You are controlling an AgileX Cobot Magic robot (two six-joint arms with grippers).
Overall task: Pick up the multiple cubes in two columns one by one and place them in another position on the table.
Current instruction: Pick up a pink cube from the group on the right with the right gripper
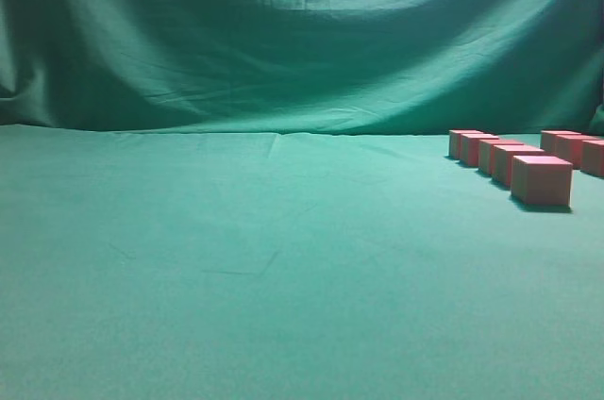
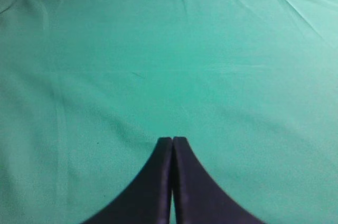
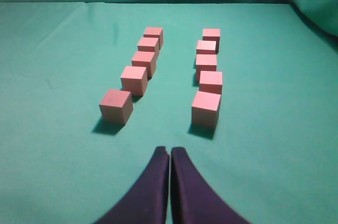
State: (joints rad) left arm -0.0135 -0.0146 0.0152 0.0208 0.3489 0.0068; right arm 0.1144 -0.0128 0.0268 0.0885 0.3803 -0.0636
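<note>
Just ahead of the right pincer (image 3: pixel 169 150), pressed together and empty, ten cubes (image 3: pixel 205 108) stand in two columns running toward the far edge of the green tabletop (image 3: pixel 63 150). The left pincer (image 2: pixel 172 139), likewise pressed together, hangs over bare cloth.

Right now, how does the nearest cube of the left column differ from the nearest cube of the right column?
The left column's nearest cube sits turned at an angle and offset leftward from its column; the right column's nearest cube sits slightly turned but roughly in line. Both are plain pinkish-red, untouched on the green table.
</note>
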